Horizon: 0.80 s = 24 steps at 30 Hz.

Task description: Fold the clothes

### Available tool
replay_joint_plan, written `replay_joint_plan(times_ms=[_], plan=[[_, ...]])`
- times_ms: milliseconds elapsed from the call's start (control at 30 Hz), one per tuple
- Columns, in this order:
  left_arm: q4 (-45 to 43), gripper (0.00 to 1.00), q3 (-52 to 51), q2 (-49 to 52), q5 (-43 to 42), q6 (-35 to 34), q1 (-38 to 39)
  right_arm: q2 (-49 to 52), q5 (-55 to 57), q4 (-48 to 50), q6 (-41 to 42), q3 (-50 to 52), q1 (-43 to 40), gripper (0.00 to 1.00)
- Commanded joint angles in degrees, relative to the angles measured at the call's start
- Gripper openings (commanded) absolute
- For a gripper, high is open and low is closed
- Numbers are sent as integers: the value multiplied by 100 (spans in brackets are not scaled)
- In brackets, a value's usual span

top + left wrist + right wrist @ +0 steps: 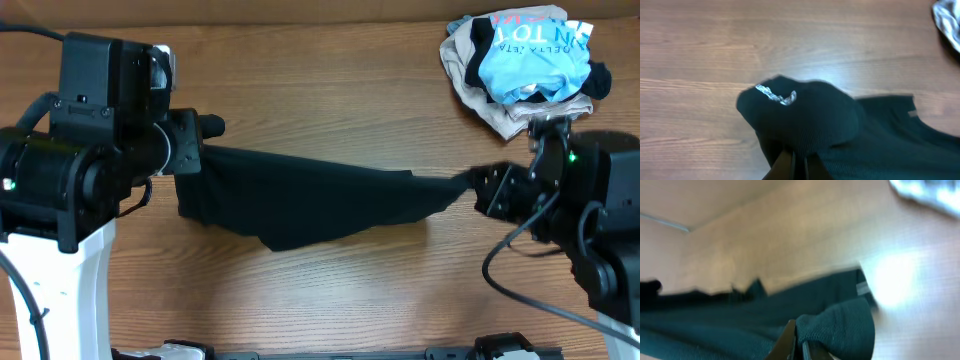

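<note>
A dark teal-black garment point(300, 200) hangs stretched between my two grippers above the wooden table. My left gripper point(190, 155) is shut on its left end; in the left wrist view the cloth point(805, 120) bunches over the closed fingers point(799, 162) and shows a white label. My right gripper point(480, 185) is shut on the right end; in the right wrist view the fingers point(799, 342) pinch a fold of the cloth point(840, 325). The garment's middle sags toward the table.
A pile of other clothes point(520, 60), with a light blue printed shirt on top, lies at the back right, just behind the right arm. It shows blurred in the right wrist view point(930, 192). The wooden table point(330, 90) extends around the garment.
</note>
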<state>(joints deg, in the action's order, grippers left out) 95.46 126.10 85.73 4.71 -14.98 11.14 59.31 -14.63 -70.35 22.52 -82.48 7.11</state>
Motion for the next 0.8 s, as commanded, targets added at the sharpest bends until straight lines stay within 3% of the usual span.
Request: replay_joint_plan(times_ms=[0,100,200,367,500,767], plan=[[-511,4,-13,59,1110,-343,-63,269,350,780,-310,-7,-37,5],[-1368,4,-13,74,1611,-348,-74,623,472,1716,-334,-7,-37,5],[-2785,4,-11,103,2350,-341,-74,1241,501,3204,-651,-9,-37,7],[-3928,4,105,98,2586,-74,-72,1530,498,3998,-651,-310,-39,8],[-3641,4,197,76,2570,-15,-72,1458,511,3713,-695,-706,-44,8],[-1794,4,138,214,2052,-90,-72,1357,481,1952,-691,-780,-42,8]])
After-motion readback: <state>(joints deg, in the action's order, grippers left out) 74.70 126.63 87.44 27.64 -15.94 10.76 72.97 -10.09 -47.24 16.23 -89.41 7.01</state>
